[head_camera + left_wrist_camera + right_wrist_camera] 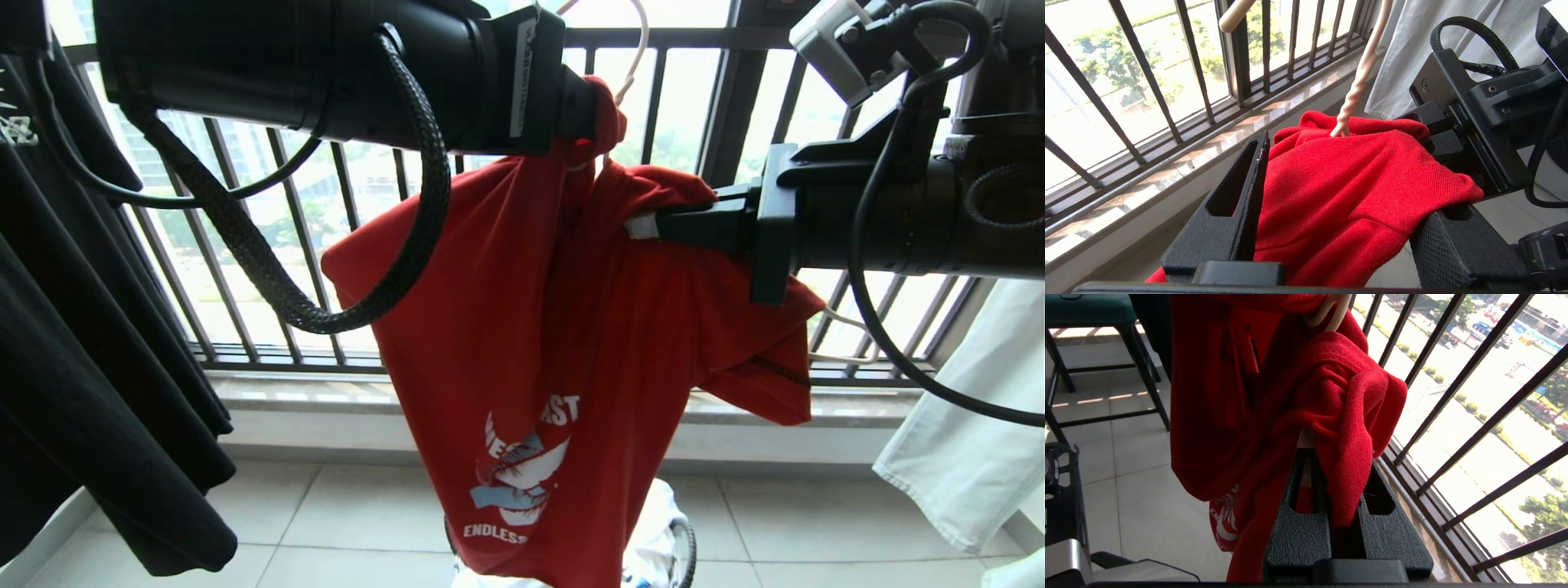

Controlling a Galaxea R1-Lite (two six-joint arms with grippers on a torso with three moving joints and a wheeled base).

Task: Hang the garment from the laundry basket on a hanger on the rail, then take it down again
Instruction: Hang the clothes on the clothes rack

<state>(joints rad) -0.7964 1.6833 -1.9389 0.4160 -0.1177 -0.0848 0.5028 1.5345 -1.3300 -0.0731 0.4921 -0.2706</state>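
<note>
Now L gripper (1331, 228) jaws apart round red tee (522, 343); R gripper (1347, 522) clamped on tee + hanger (1355, 90)

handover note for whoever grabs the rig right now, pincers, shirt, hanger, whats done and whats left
Left pincer: open, fingers apart either side of the red T-shirt at its collar.
Right pincer: shut on the shirt's shoulder fabric.
White wire hanger: twisted neck rises out of the collar; one end pokes out by the right sleeve.
Laundry basket: on the floor below the shirt.
Rail: not in view.
Done: shirt out of the basket, hanger inside it.
Left: straighten it on the hanger, then take it down.
</note>
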